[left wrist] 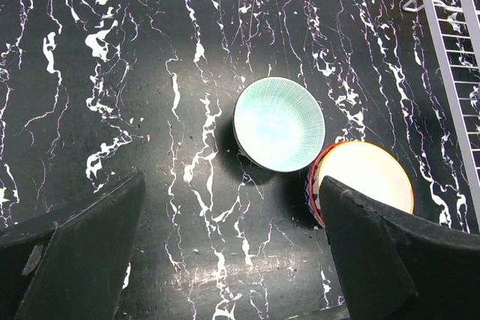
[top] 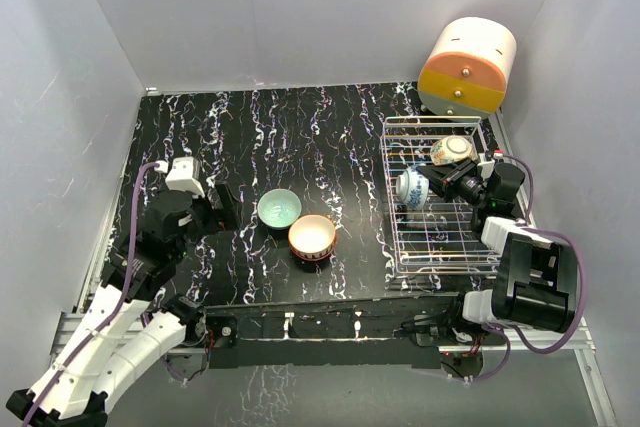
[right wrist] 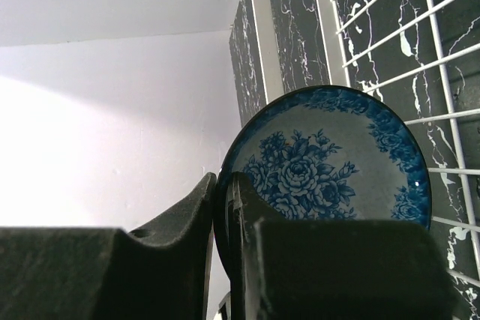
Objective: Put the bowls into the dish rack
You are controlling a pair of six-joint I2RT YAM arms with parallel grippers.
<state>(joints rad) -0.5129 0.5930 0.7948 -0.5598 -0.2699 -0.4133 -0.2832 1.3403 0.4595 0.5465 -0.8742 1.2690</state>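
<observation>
The mint green bowl [top: 279, 208] and the red-orange bowl with white inside [top: 312, 237] sit side by side on the black marble table; both show in the left wrist view [left wrist: 279, 124] [left wrist: 369, 179]. My left gripper [top: 222, 205] is open and empty, just left of them. The silver wire dish rack [top: 440, 247] stands at the right. The cream bowl with orange flower [top: 452, 151] rests in its far end. My right gripper [top: 428, 187] is shut on the rim of the blue-and-white bowl [right wrist: 330, 162], holding it on edge over the rack [right wrist: 420, 58].
A cream-and-orange rounded drawer box [top: 467, 68] stands behind the rack at the back right. White walls enclose the table on three sides. The table's front edge [top: 320, 307] runs just before the arm bases.
</observation>
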